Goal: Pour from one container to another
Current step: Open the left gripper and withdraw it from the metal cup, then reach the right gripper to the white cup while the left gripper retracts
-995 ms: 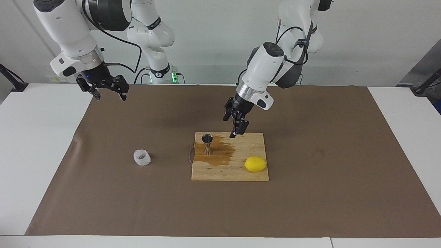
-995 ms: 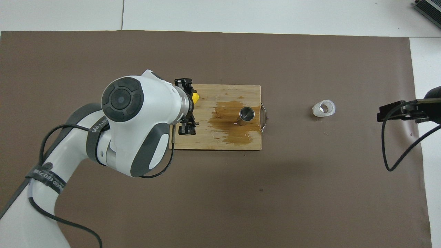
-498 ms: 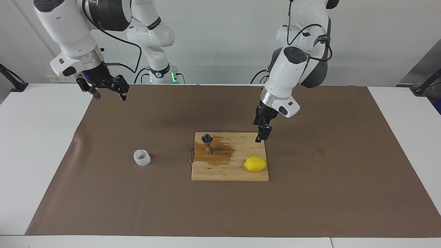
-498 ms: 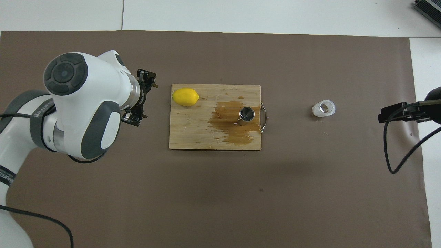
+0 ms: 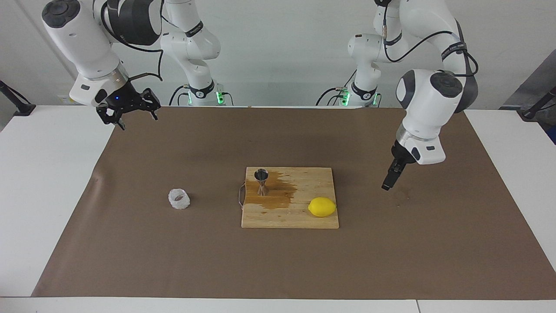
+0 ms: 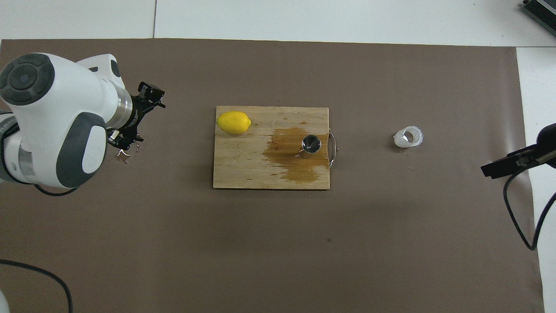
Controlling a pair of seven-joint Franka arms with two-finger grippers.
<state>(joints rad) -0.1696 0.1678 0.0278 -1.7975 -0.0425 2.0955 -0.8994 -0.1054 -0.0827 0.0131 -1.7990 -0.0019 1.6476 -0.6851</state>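
- Cutting board lies near the middle of the brown paper sheet that covers the table.
- Jigger stands upright on the board, midway along the edge toward the right arm's end, close to the board's wire handle.
- A brown wet patch spreads over the board around the jigger's foot (it reaches the board's edge by the handle).
- Lemon rests on the board in the corner farthest from the robots toward the left arm's end, apart from the jigger.
- Cup sits on the paper, off the board, toward the right arm's end; well apart from the jigger, about level with it.
- Left gripper hangs in the air over bare paper past the board's edge toward the left arm's end; fingers spread, holding nothing.
- Right gripper is raised over the paper's edge at the right arm's end, fingers apart, nothing in them (this arm waits).
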